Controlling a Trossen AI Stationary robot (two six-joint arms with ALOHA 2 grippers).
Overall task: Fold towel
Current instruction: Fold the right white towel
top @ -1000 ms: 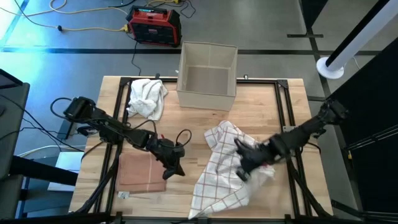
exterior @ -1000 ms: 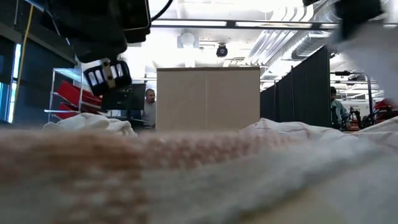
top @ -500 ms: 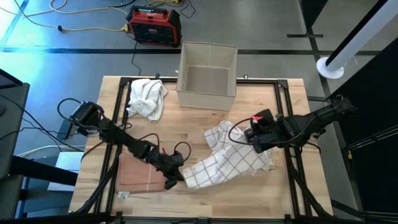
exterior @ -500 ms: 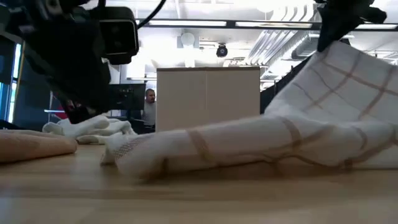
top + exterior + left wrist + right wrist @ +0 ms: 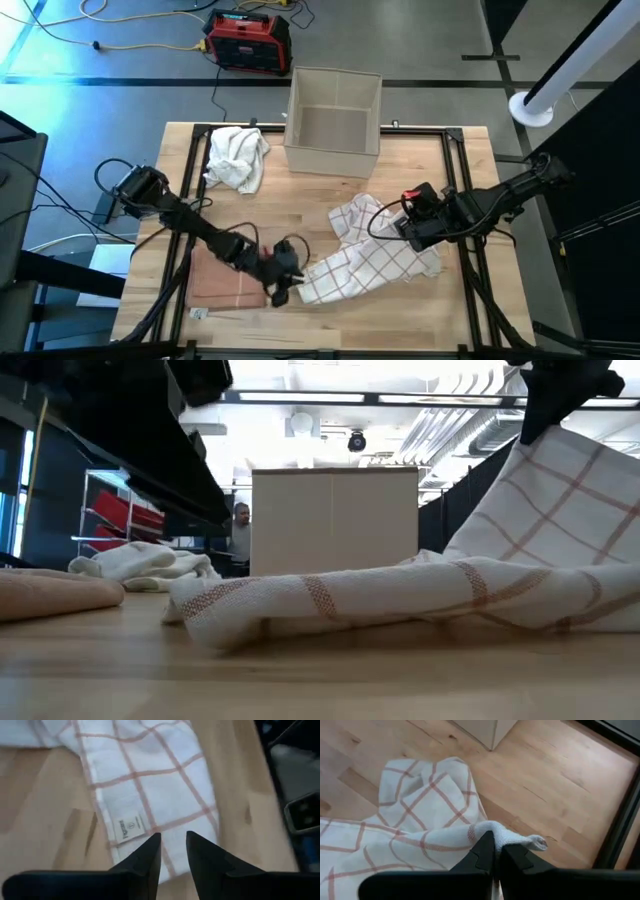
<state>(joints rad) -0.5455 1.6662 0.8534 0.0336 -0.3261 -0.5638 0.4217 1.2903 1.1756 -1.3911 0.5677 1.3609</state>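
A white towel with red-brown checks point(image 5: 365, 262) lies as a long band on the wooden table; its left end point(image 5: 205, 605) rests flat and its right part rises to my right gripper point(image 5: 408, 228), which is shut on it. My left gripper point(image 5: 284, 291) hovers at the towel's left corner, near the sewn label point(image 5: 129, 826). Its fingers stand open by a narrow gap point(image 5: 173, 845) over the towel's edge. My left gripper: I cannot tell whether its fingertips point(image 5: 152, 847) touch the towel's edge. My right gripper pinches a bunched fold of the towel point(image 5: 506, 836) between its shut fingers, coming from above and slanting down. That part is lifted clear; the cloth slopes from it to the table, fairly taut point(image 5: 560, 510).
An open beige box point(image 5: 333, 120) stands at the far middle. A crumpled white cloth point(image 5: 237, 155) lies at the far left, and a folded tan towel point(image 5: 222, 280) lies beside my left arm. Black frame rails point(image 5: 458, 180) run along the table's sides.
My right gripper has risen and gone toward the far edge with the towel. The cloth has been dragged off the near edge and drawn out into a band toward the left. My left gripper has moved toward the near edge, down to the towel's left corner.
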